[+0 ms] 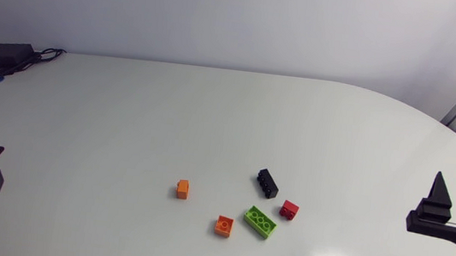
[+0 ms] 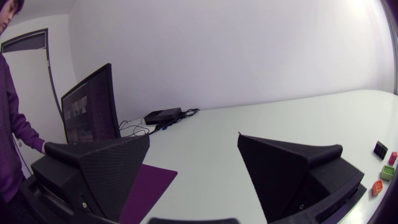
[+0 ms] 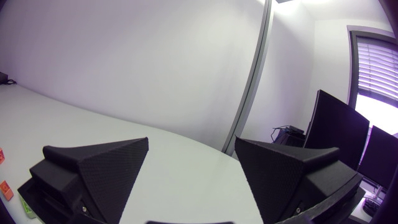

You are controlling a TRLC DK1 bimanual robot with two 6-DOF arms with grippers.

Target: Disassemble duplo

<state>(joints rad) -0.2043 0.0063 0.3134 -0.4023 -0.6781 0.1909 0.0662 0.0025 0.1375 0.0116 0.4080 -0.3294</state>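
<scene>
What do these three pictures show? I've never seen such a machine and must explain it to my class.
This is a two-armed robot at a white rounded table. One picture looks down from above; two come from cameras on the wrists. The matte black wedges are the left gripper and right gripper, both open, holding nothing. On the table lie separate plastic bricks: long green brick, black brick, small red brick, lone orange brick, second orange brick.

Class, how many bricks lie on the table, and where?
5. The lone orange brick sits leftmost; the second orange brick lies beside the green brick; the red brick and black brick lie just beyond the green. None looks hidden.
</scene>
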